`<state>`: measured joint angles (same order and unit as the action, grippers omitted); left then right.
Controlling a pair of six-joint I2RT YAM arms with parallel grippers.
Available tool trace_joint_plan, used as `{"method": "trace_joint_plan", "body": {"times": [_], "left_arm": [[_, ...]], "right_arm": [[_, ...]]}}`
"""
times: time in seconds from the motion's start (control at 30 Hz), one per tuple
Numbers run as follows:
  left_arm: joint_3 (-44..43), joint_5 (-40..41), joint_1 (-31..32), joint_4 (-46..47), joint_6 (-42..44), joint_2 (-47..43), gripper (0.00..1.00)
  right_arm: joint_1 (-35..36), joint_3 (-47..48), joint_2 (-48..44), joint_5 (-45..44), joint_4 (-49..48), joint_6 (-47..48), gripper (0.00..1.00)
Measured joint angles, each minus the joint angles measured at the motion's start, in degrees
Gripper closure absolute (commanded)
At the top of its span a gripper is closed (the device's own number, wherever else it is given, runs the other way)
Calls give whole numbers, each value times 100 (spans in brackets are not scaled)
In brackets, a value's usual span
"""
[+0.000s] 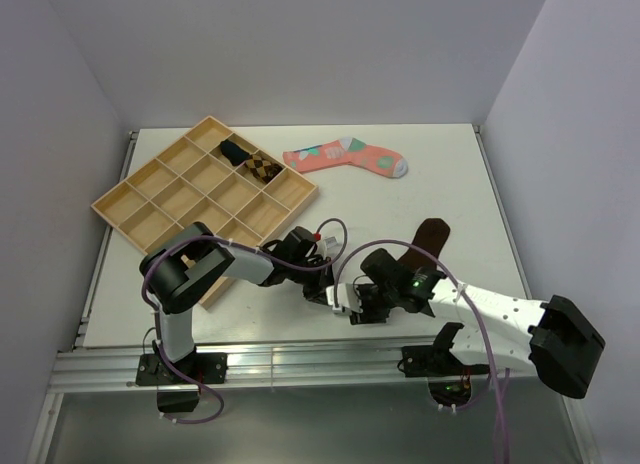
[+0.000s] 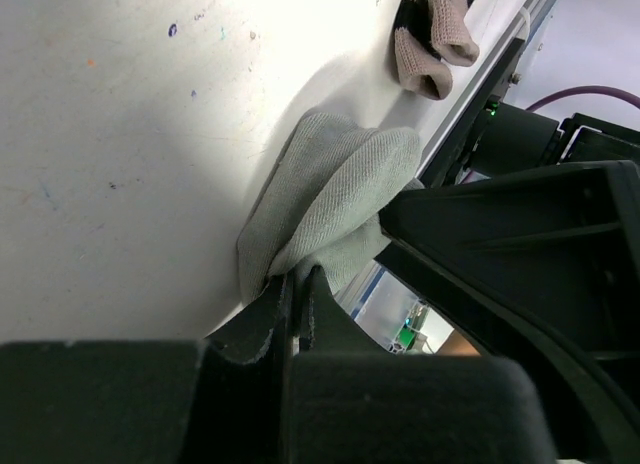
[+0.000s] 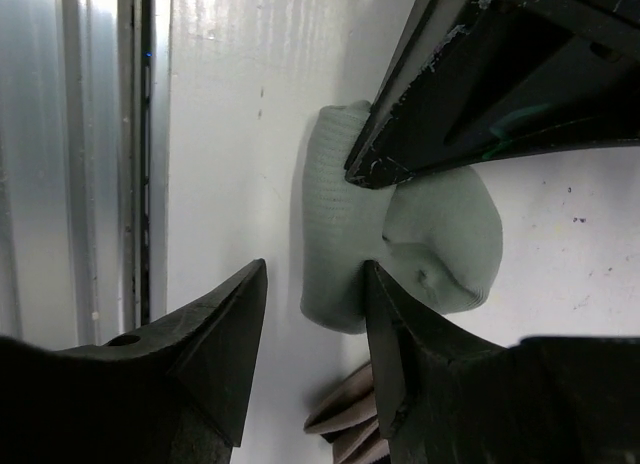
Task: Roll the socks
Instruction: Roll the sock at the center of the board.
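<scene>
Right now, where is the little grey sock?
In the left wrist view the grey sock lies bunched on the white table near its front edge, pinched by the left fingers, with the striped cuff of the brown sock just beyond.

Grey sock (image 3: 440,234), dk brown sock (image 1: 432,234), pink-teal sock (image 1: 345,156).

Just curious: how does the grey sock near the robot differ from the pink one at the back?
The grey sock is plain, the pink sock patterned. The grey sock is bunched up and pinched by the left fingers; the pink sock lies flat, untouched. Both rest on the white table.
</scene>
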<state>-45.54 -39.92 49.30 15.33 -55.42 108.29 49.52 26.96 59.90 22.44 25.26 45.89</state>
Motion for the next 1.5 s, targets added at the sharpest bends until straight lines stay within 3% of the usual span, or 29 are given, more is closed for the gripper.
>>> {"method": "trace_joint_plan", "body": {"times": [0.13,0.23,0.27,0.37,0.53,0.67,1.03,1.2,1.33,1.5], "left_arm": [[-9,0,0,-20,0,0,100],[-11,-37,-11,-22,-2,11,100],[-11,-66,-20,-15,-13,22,100],[35,-125,-44,79,-127,35,100],[313,-184,-87,551,-503,28,92],[748,42,-83,1169,-984,-127,89],[1504,1880,415,1720,-1668,-964,89],[1906,2835,763,2144,-1923,-1246,82],[2127,3783,1128,2129,-1794,-1694,72],[2234,4767,1552,1941,-1137,-2396,69]], "right_arm": [[61,-4,267,-162,-249,-24,51],[74,-7,446,-249,-437,-52,63],[74,-7,496,-286,-522,-66,72],[74,-7,592,-326,-645,-136,80],[-59,17,656,-168,-673,-164,83],[-533,404,1104,452,-286,-76,84],[-1679,2520,3707,2142,1963,560,84],[-1834,3281,4612,2422,2861,678,85],[-1923,3816,5237,2540,3475,675,85],[-2033,4221,5722,2583,3963,603,85]]}}
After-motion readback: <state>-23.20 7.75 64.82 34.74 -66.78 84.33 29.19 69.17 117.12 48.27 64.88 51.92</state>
